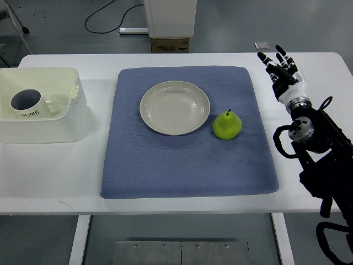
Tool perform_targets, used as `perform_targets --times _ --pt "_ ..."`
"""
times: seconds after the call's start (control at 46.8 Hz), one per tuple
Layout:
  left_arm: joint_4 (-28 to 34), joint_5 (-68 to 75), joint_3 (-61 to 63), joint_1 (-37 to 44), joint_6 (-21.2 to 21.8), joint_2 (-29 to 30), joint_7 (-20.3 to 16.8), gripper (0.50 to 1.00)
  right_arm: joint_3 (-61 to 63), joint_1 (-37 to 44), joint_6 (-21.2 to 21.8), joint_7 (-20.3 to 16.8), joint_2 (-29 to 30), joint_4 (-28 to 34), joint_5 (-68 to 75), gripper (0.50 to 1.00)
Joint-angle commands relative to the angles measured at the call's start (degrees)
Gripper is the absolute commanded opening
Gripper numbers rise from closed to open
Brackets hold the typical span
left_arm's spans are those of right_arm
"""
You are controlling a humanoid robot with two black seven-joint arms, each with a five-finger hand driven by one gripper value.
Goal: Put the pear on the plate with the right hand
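A green pear (227, 126) stands upright on the blue mat (187, 165), just right of the plate. The cream plate (175, 107) lies near the mat's centre with nothing on it. My right hand (281, 68) hovers over the white table to the right of the mat, up and to the right of the pear and well apart from it. Its fingers are spread and point away from me, holding nothing. The left arm does not show.
At the left a translucent white bin (69, 118) holds a white mug (27, 104). A white machine base and a cardboard box (170, 44) stand beyond the table's far edge. A small grey object (261, 45) lies on the floor near the far right corner.
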Motion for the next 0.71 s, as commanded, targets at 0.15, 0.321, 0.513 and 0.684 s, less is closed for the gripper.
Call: perform_targets --times 0.15,0.321,0.513,0.684 --pt "0.0 0.1 0.1 0.4 0.0 0.0 -0.1 1.0 0.0 0.0 0.0 0.1 0.0 0.0 0.0 1.0" --pt "0.0 0.0 0.0 -0.3 0.1 0.0 0.0 1.0 -0.2 0.0 0.0 1.1 0.0 0.0 0.1 1.0" --pt "0.1 0.0 0.0 0.3 0.1 0.0 -0.1 1.0 -0.7 0.1 0.0 1.6 0.0 -0.1 0.8 1.0" --pt "0.1 -0.1 0.0 0.4 0.1 0.0 0.0 1.0 -0.7 0.4 0.1 1.6 0.0 0.0 1.1 1.0"
